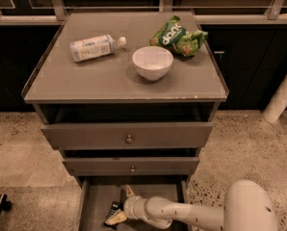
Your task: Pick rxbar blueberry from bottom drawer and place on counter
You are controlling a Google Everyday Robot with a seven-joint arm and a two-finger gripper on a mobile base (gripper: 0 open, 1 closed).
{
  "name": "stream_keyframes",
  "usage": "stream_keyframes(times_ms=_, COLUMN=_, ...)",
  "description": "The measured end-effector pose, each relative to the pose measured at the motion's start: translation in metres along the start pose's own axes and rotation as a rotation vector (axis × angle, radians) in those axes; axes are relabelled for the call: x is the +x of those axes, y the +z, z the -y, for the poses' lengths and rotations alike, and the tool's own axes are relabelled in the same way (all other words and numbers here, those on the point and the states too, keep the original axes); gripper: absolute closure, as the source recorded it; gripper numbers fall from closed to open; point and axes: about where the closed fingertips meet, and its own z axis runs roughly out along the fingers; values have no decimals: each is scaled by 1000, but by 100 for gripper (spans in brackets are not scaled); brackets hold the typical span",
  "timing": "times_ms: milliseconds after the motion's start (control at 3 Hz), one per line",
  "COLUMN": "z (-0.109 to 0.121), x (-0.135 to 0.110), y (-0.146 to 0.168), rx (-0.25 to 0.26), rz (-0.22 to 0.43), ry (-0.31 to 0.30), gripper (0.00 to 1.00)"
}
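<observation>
Hand (117,205) sitting spread over the rxbar blueberry (114,209) in the bottom drawer (93,201).
The hand is lying low in the open drawer, its two fingers parted, with the dark bar resting on the drawer floor between them. Up on the surface (85,83), a bottle (93,47), a white bowl (152,62) and a green snack bag (177,36) are sitting apart.

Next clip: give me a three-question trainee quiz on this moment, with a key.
1. True or false: the rxbar blueberry already lies on the counter.
2. Where is the gripper? A) over the counter B) in the open bottom drawer, at the bar C) on the middle drawer's knob
3. Fill in: the white bowl shares the counter with a bottle and a green ___.
Key: 1 false; 2 B; 3 snack bag.
</observation>
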Motion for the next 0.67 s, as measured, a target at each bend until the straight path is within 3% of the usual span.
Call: stream_keyframes(times_ms=667, z=-3, x=-11, y=19, rx=41, rz=49, ry=-19, gripper=0)
